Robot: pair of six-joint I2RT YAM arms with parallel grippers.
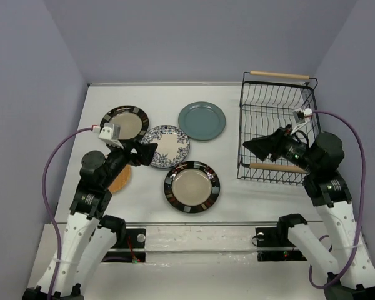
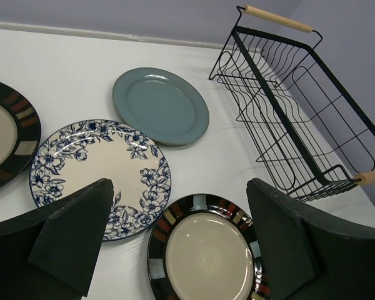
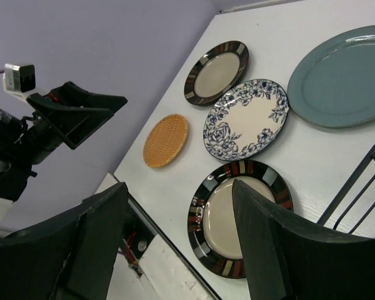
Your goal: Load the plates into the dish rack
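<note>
My wide-open, empty left end effector (image 1: 146, 153) hovers nearest the white-and-blue floral round plate (image 1: 167, 145), flat on the white tabletop (image 1: 237, 194) just to its right, while the black wire dish rack (image 1: 245, 119) sits by my open, empty right end effector (image 1: 253, 145).

Light is even and diffuse, from overhead. The desk (image 1: 162, 97) is bright white, nearly washed out in the top view. Shadows are soft and short, thin rims under the plates. Mild sheen on the teal plate (image 2: 160, 105) and the glossy dark-rimmed plate (image 2: 206, 250). Wrist views are sharp at distance. The left hand (image 2: 179, 184), close to the lens, reads dark and low in detail. Walls have a lilac cast.
</note>
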